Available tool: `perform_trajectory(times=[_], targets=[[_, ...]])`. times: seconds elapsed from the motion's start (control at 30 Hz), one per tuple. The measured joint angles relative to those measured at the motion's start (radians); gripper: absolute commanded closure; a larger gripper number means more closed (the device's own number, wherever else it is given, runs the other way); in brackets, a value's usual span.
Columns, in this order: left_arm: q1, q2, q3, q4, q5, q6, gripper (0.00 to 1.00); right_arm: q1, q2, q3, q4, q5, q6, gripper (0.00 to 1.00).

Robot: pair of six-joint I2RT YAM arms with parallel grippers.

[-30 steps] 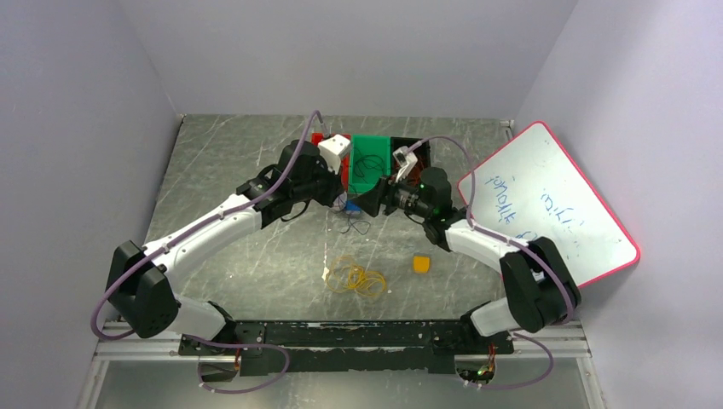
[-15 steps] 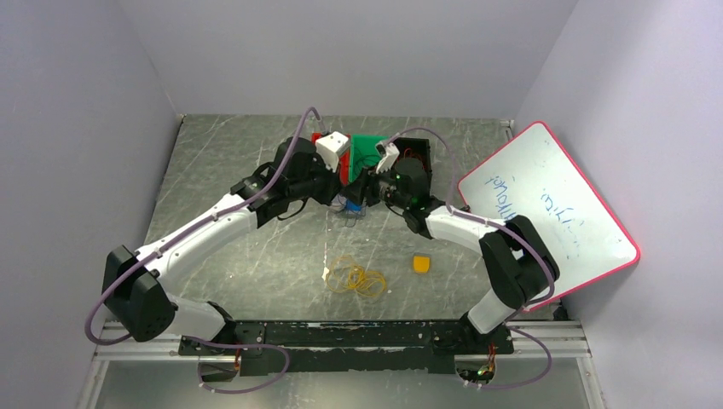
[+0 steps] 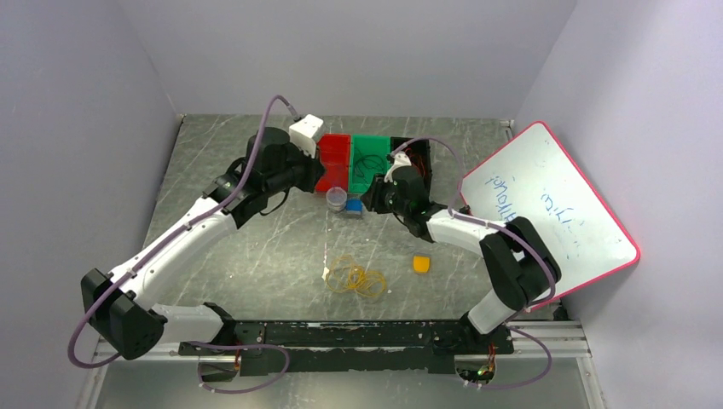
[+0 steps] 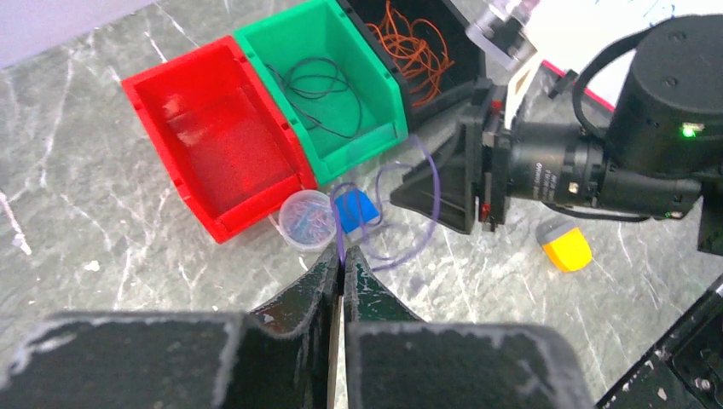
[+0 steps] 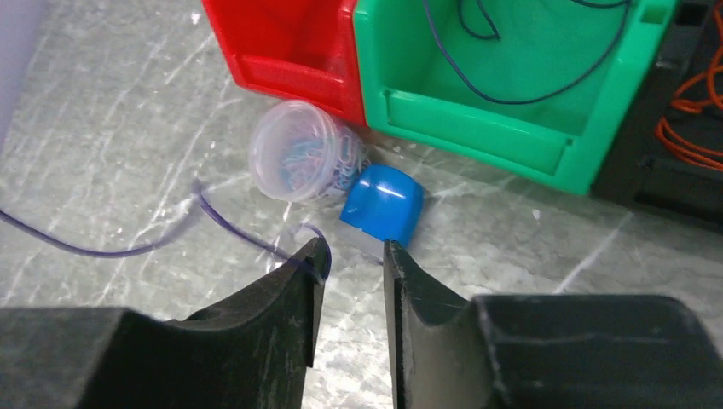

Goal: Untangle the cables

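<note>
Firstly, the purple cable (image 4: 435,200) hangs in loose loops above the table (image 3: 281,247), in the middle of the left wrist view, just in front of the bins. One end of it goes up between the fingers of the left claw (image 4: 341,256), which is closed on it. In the right wrist view the same cable runs from the left edge of the frame to the tip of the left finger of the right claw (image 5: 351,251). This claw has a narrow gap between its jaws and grips nothing.

The dark cable (image 4: 320,85) is coiled inside the green bin (image 4: 362,145). The orange cables (image 4: 413,43) are in a heap in the black bin (image 4: 436,92) to the right of it. The yellow cables (image 3: 354,278) lie in a small pile lower in the top view, well apart from both claws.

To the left of the green bin, touching it, stands a red bin (image 4: 247,213). Just in front of these two are a clear cup of coloured paper clips (image 4: 307,220) and a small blue piece (image 4: 356,209) beside it. A small yellow block (image 4: 567,250) is on the table to the right, and a whiteboard with a red frame (image 3: 546,204) leans at the right side of the top view.
</note>
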Motion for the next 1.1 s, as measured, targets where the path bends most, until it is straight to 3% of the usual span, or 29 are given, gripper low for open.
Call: perform_trajectory(times=[0.2, 0.4, 0.6, 0.73, 1.1], targets=[[0.034, -0.008, 0.003, -0.002, 0.0, 0.002, 0.93, 0.001, -0.035, -0.019, -0.041, 0.048, -0.003, 0.71], [0.048, -0.008, 0.031, -0.021, 0.0, 0.01, 0.93, 0.0, -0.08, -0.036, -0.044, 0.063, -0.022, 0.6], [0.051, -0.009, 0.065, -0.028, 0.002, 0.018, 0.93, 0.0, -0.155, -0.055, -0.04, 0.034, -0.068, 0.58], [0.053, -0.009, 0.08, -0.046, 0.008, 0.02, 0.93, 0.0, -0.203, -0.066, -0.026, 0.016, -0.09, 0.64], [0.055, -0.013, 0.113, -0.055, 0.01, 0.02, 0.93, -0.02, -0.229, -0.069, -0.012, 0.005, -0.094, 0.96]])
